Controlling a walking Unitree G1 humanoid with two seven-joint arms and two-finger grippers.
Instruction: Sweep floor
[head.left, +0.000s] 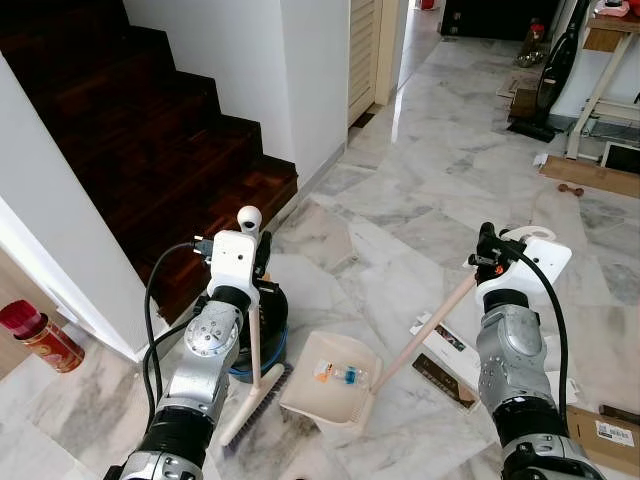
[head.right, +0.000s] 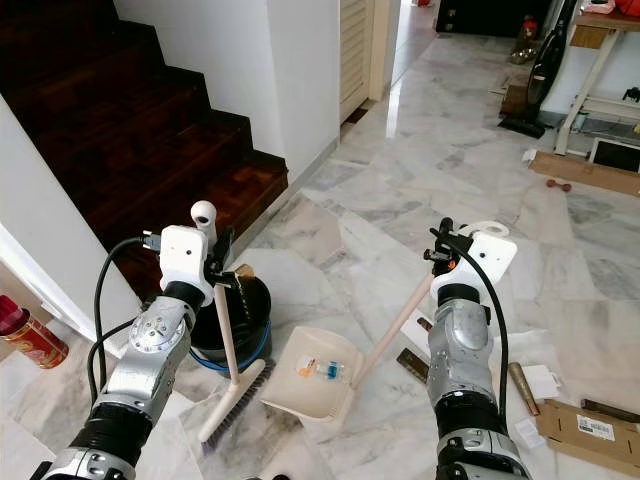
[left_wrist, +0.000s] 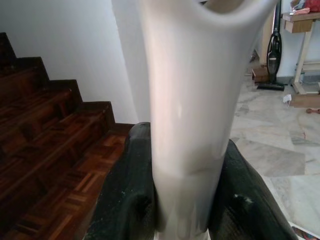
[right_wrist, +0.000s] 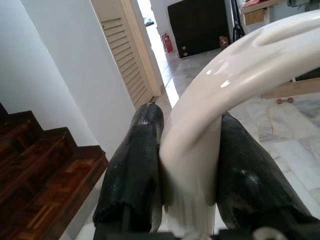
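My left gripper (head.left: 258, 262) is shut on the cream broom handle (head.left: 254, 325), whose bristled head (head.left: 254, 402) rests on the marble floor. In the left wrist view the handle (left_wrist: 187, 105) is pinched between both black fingers (left_wrist: 127, 195). My right gripper (head.left: 487, 252) is shut on the looped top of the dustpan handle (right_wrist: 200, 150), and the pole (head.left: 425, 336) slants down to the cream dustpan (head.left: 330, 393) lying on the floor beside the broom head. A small plastic bottle (head.left: 340, 375) with an orange cap lies inside the pan.
A dark wooden staircase (head.left: 130, 130) rises at the left beside a white wall. A black bin (head.right: 235, 315) stands behind the broom. A red can (head.left: 38, 336) is at far left. Packets and cardboard (head.left: 600, 430) litter the floor at right; a vacuum (head.left: 550, 75) stands far back.
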